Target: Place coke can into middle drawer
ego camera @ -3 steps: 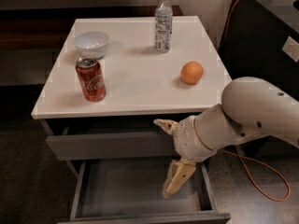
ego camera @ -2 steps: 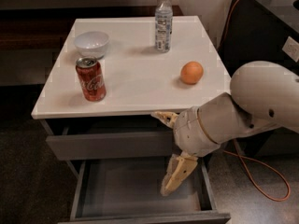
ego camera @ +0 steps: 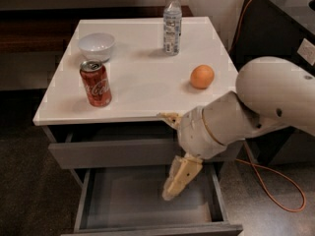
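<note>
Findings, left to right.

The desk (ego camera: pixel 138 102) has a white top. The can (ego camera: pixel 96 84) stands near its front left corner, resting on the surface and apart from everything else. It is upright with its long axis vertical and its silver top up. The white script faces the room. Nothing is holding it.

Just behind the can sits a white bowl (ego camera: pixel 97 45), mouth up. Its inside can partly be seen from here.

Under the desk, the top drawer (ego camera: pixel 108 154) is pulled out slightly. The arm covers the right end of its front.

Below that, the middle drawer (ego camera: pixel 123 195) is pulled well out, showing a shallow grey tray. Its front lip runs along the lower edge of view and is partly cut off. Anything lower is out of sight.

A clear bottle (ego camera: pixel 172 23) with a white cap stands upright at the back of the desk. Its label cannot be read.

The pincer (ego camera: pixel 165 156) is in front of the drawers and right of centre, with its jaws spread wide and holding nothing. One finger (ego camera: pixel 170 118) lies at the desk's front edge. The other (ego camera: pixel 181 177) hangs down over the open tray, and whether it touches the tray cannot be told.

An orange (ego camera: pixel 202 76) rests on the right side of the desk.

The bulky white arm (ego camera: pixel 256 104) comes in from the right and hides the desk's front right corner.

An orange cable (ego camera: pixel 273 174) loops on the floor beyond it.
</note>
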`<state>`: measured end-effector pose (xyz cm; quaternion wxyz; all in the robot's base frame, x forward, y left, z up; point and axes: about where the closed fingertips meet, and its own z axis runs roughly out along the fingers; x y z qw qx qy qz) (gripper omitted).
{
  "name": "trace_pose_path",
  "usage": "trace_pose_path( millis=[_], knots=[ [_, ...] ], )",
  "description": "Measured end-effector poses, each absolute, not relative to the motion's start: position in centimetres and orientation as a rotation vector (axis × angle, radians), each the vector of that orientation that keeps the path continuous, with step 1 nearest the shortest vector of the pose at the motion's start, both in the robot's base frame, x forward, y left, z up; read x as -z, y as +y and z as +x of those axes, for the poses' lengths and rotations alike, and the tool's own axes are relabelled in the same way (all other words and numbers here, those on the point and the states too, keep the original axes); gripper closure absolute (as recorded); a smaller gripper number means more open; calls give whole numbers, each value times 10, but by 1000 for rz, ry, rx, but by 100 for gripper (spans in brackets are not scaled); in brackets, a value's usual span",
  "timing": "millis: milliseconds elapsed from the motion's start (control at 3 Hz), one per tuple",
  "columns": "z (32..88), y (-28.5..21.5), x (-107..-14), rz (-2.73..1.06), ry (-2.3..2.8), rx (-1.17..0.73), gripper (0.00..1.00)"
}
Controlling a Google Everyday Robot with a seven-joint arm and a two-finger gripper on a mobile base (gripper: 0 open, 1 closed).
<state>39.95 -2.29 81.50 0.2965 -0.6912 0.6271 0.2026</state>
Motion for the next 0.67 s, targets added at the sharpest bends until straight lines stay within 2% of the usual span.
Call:
trace_pose_path(
  millis=[667],
  knots=[
    [460, 23, -851, -1739, 1814, -497, 0]
  ],
)
